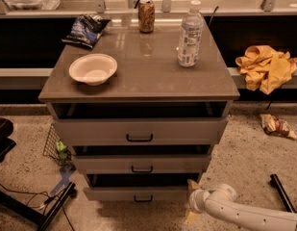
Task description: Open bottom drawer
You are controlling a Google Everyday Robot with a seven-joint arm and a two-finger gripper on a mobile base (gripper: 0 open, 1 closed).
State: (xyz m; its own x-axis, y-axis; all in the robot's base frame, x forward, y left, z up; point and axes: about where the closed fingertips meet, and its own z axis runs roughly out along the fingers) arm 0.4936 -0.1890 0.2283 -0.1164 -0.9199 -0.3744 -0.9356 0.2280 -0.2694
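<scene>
Speckled flooring is surrounding a grey cabinet (138,76), its bottom drawer (114,194) sitting lowest of three. The tool (192,201) is hovering beside the drawer's right corner, and it is wide open. Centring on the black handle (143,198) is looking wisest.

Beside bottom drawer (138,194): end effector (191,200)
</scene>
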